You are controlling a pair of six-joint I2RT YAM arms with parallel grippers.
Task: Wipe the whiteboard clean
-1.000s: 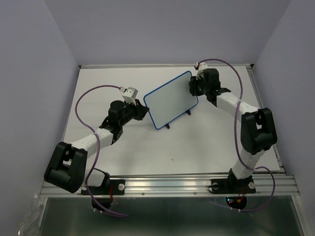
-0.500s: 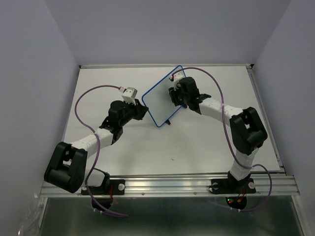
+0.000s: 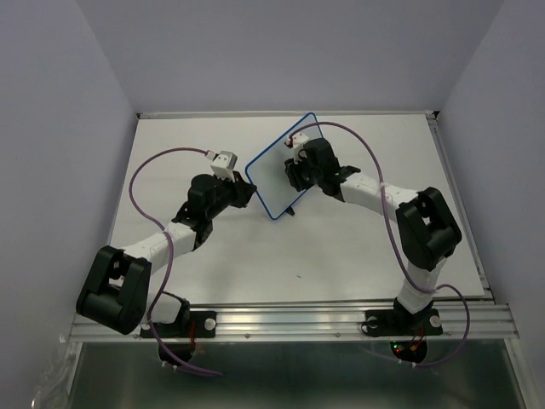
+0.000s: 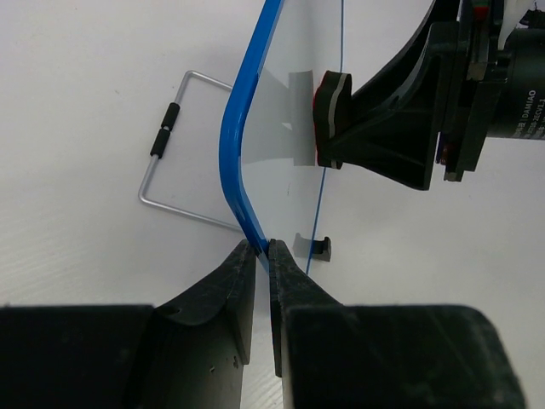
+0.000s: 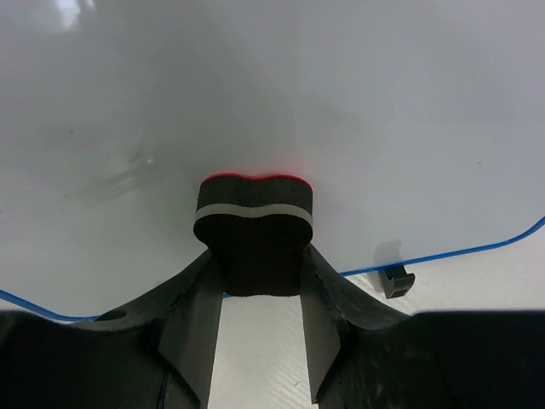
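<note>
The whiteboard (image 3: 274,170), white with a thin blue frame, stands tilted near the middle of the table on small black feet (image 5: 397,280). My left gripper (image 4: 263,250) is shut on the blue frame (image 4: 241,145) at its lower left corner. My right gripper (image 5: 260,281) is shut on a black eraser (image 5: 254,230) with a grey stripe and red face, which presses against the board's white surface (image 5: 281,94). In the left wrist view the eraser (image 4: 332,115) shows flat on the board. No writing shows on the board.
A wire stand (image 4: 166,149) with a black sleeve lies on the white table (image 3: 341,247) behind the board. Grey walls enclose the table on three sides. A metal rail (image 3: 289,319) runs along the near edge by the arm bases.
My right gripper has carried the eraser leftward across the board, from its right edge to near its middle. The board has swung more upright and edge-on. My left arm has stayed still.
</note>
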